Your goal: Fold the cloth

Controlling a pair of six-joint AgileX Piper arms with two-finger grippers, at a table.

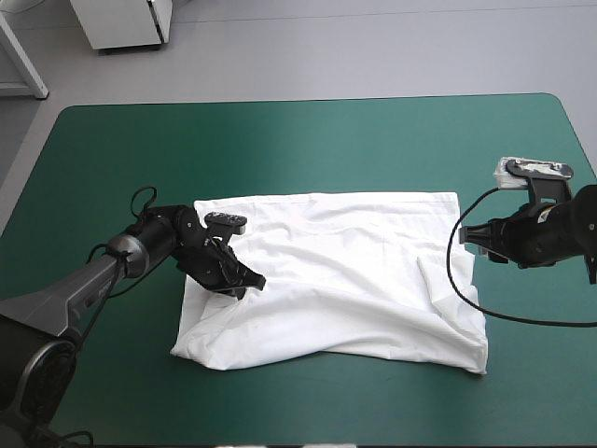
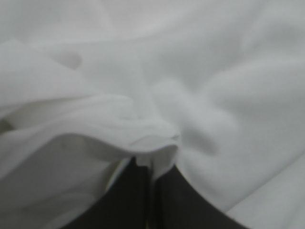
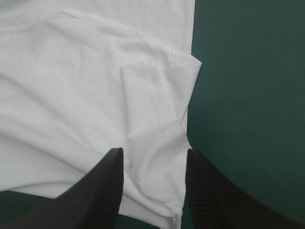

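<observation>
The white T-shirt [image 1: 345, 271] lies spread out on the desk [image 1: 280, 140], which has a teal-green cover. The shirt makes a wide shape, and its long side runs from the left of the desk to the right. I cannot tell which end has the neck hole. The far edge of the shirt is straight and runs the same way as the far edge of the desk. The near edge is wavy. The left near corner is bumpy and lifted a little. Near the right edge a small flap of cloth is folded over on top of the shirt.

The shirt sits in the middle of the desk, a bit closer to the near edge and to the right side. There is a lot of bare desk past the shirt's far edge and on its left. Along the near edge only a thin strip of desk is free. On the right there is some bare desk, and the right arm is there.

The left gripper [image 1: 244, 283] rests on the left part of the shirt. In the left wrist view its two black fingers [image 2: 128, 200] are pinched together, with a fold of white cloth caught between them. White cloth fills everything ahead of it.

The right gripper [image 1: 476, 238] is at the right edge of the shirt. Its fingers [image 3: 105, 191] stand apart and hold nothing. The shirt's edge and the folded flap lie between and just ahead of them, with bare desk beside.
</observation>
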